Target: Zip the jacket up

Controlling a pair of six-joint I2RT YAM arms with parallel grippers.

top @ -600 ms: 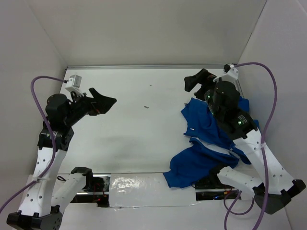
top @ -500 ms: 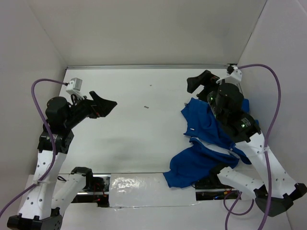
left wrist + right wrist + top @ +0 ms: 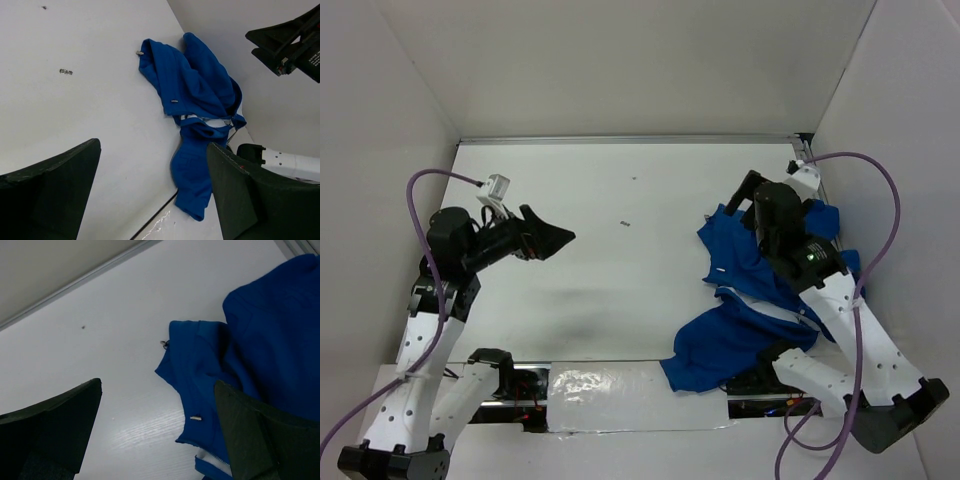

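Note:
The royal-blue jacket (image 3: 735, 255) lies crumpled at the table's right side, one part trailing to the front edge. It also shows in the left wrist view (image 3: 192, 85) with white lining (image 3: 210, 120), and in the right wrist view (image 3: 270, 340) with a small metal snap (image 3: 196, 417). My right gripper (image 3: 745, 192) is open and empty, hovering over the jacket's far left corner (image 3: 157, 385). My left gripper (image 3: 558, 238) is open and empty at the left, far from the jacket (image 3: 152, 150).
White walls close in the table on the left, back and right. Small dark specks (image 3: 626, 224) lie on the table's middle. A shiny taped strip (image 3: 610, 385) runs along the front edge between the arm bases. My right arm reaches over the jacket's right part.
My right gripper has pulled back and tipped down over the jacket's far corner. My left gripper has shifted slightly right and lower. The jacket has not moved.

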